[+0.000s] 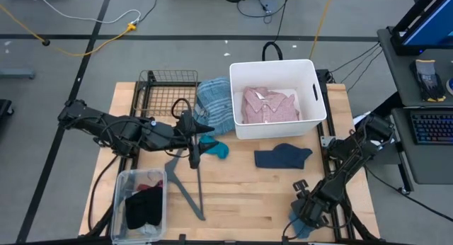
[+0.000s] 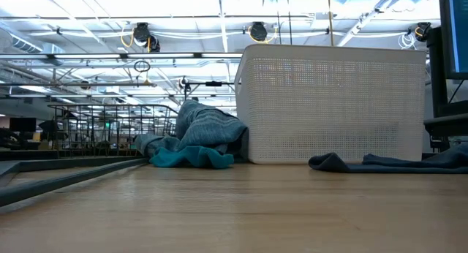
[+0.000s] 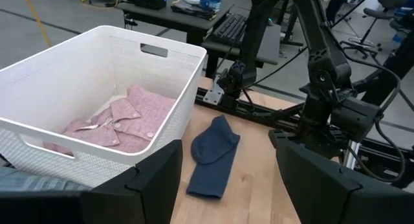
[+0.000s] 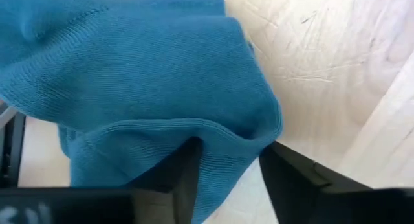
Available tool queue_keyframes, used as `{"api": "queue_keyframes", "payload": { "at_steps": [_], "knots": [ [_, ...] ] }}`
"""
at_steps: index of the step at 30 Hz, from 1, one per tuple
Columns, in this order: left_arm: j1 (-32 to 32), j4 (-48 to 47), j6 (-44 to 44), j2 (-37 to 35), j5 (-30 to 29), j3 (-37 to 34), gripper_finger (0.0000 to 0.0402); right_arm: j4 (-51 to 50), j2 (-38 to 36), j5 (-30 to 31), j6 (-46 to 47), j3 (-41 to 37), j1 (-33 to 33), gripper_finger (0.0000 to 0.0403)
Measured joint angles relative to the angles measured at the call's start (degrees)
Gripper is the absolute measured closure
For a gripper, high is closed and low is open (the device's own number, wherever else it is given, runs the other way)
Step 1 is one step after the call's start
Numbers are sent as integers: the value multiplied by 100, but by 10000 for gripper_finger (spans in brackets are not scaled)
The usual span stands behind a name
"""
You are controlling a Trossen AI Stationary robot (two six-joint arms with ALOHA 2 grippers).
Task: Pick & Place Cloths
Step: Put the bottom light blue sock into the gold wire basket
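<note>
The blue knit beanie [image 4: 142,75] lies at the near right corner of the table [image 1: 241,195], right at the wooden edge, and the right gripper [image 4: 226,162] is down on it with a ridge of the knit bunched up between its two fingers. The jaws stand apart around that fold and look to be closing on it, though I would not yet call the cloth held. The piece looks light, limp and stretchy, so it should lift easily but sag and trail; a pinch on a doubled fold like this one seems safer than one on a single layer, which could slip out. Since it sits so close to the table edge, a loose grip risks letting it slide off the side. The white tub [image 1: 277,96] stands at the far middle with the pink button shirt [image 1: 269,105] already inside, and the way there from the corner looks open, apart from the navy piece [image 1: 282,156] lying flat just in front of the tub. The left gripper [image 1: 192,140] hangs with its jaws wide open and nothing in them, above the teal piece [image 1: 216,150], with the grey-blue piece [image 1: 214,103] heaped against the tub's left wall. A clear bin [image 1: 141,202] with dark cloths sits at the near left, beside a grey hanger bar [image 1: 185,188].
</note>
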Motion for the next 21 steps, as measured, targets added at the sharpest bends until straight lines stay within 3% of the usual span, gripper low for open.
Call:
{"api": "queue_keyframes", "payload": {
  "at_steps": [9, 21],
  "knots": [
    [2, 0, 1, 0, -1, 0, 147, -70, -19, -30, 2, -9, -67, 387],
    [2, 0, 3, 0, -1, 0, 147, -434, -661, 29, 310, -20, -392, 399]
  ]
}}
